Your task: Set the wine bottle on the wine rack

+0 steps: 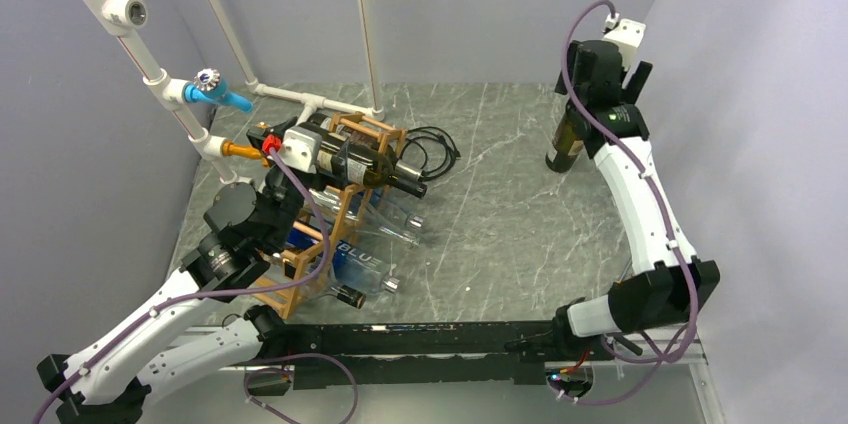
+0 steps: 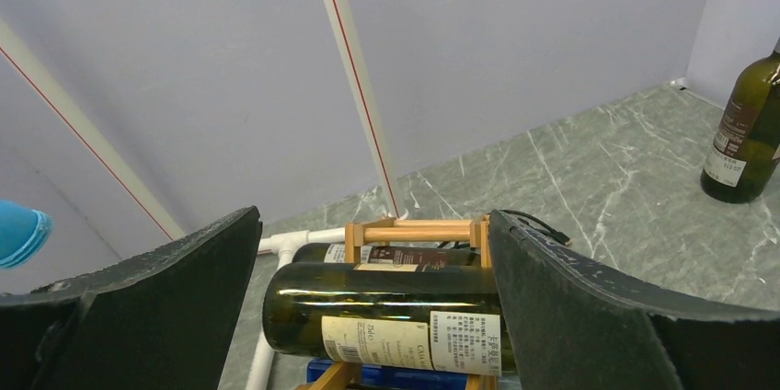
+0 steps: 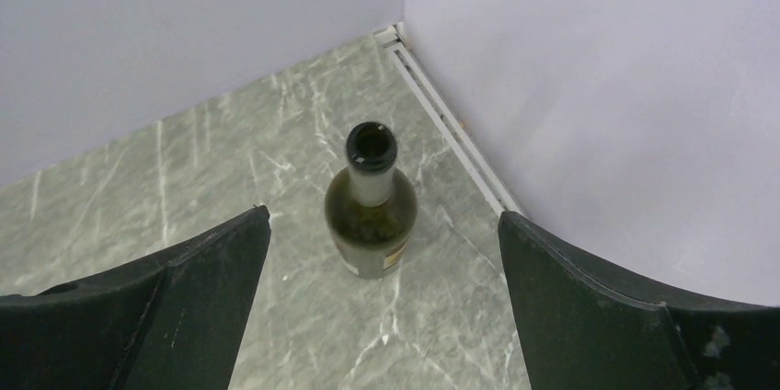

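From above, the wine rack point(image 1: 345, 206), an open lattice of thin orange-brown wooden sticks, stands at the left of the grey-green marbled tabletop point(image 1: 500, 234). Its cells hold lying bottles. A dark glass bottle point(image 1: 352, 156) with a pale label lies on top, and clear glass ones lie lower, among them a blue-labelled bottle point(image 1: 357, 260). The dark green wine bottle point(image 1: 565, 139) stands upright at the far right, well apart from the rack and under the right gripper point(image 1: 588, 94).

From the left wrist, the left gripper point(image 2: 372, 215) has its matte black fingers spread wide with nothing held. The dark glass bottle lies crosswise beyond them on the rack's top bars.

From the right wrist, the right gripper is likewise wide apart and empty. The wine bottle, its mouth uncorked, stands below between the fingers, near the wall corner.
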